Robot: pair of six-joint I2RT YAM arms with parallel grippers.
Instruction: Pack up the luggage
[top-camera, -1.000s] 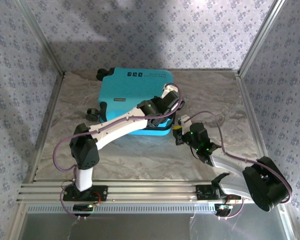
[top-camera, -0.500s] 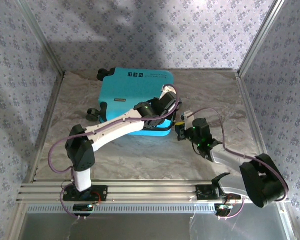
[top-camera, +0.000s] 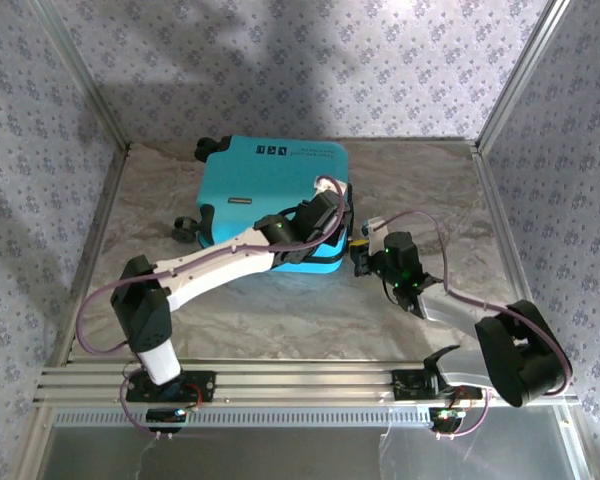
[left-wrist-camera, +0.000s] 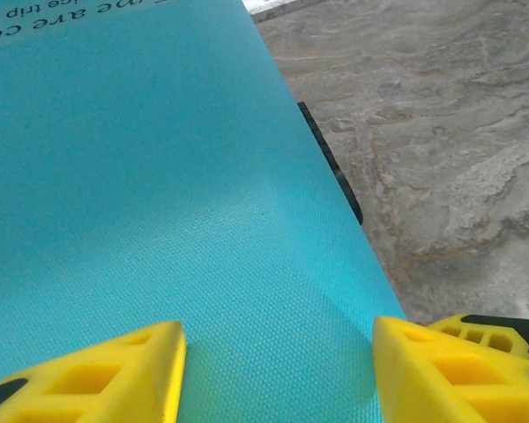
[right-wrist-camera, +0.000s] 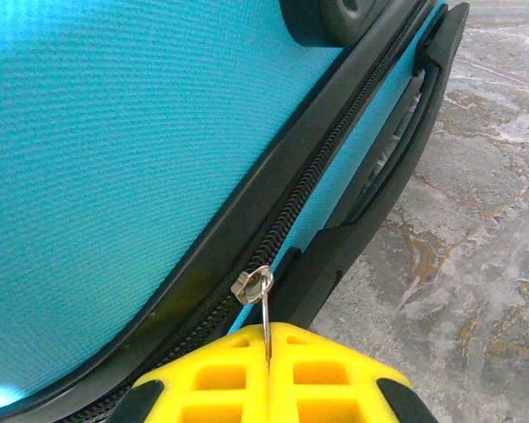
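- My right claw (right-wrist-camera: 266, 352): pinched shut on the zipper pull (right-wrist-camera: 254, 286), tab upright just beyond the fingertips.
- The zipper band (right-wrist-camera: 335, 150): runs up and away from that claw. I judge I should draw along it with the tab taut and no sideways yank.
- My left claw (left-wrist-camera: 273, 374): jaws apart, gripping nothing, directly over the lid; best used to steady it.
- The luggage (top-camera: 260, 185): lid down, flat on the table (top-camera: 430, 180), just left of the right claw.

Left arm's elbow has swung out left and dropped toward the rail; I see the left gripper (top-camera: 332, 212) pulled back slightly across the luggage (top-camera: 270, 185) lid. Right gripper (top-camera: 359, 258) (zipper pull (right-wrist-camera: 253, 286) pinched) has moved in along the near-right corner, forearm following left.
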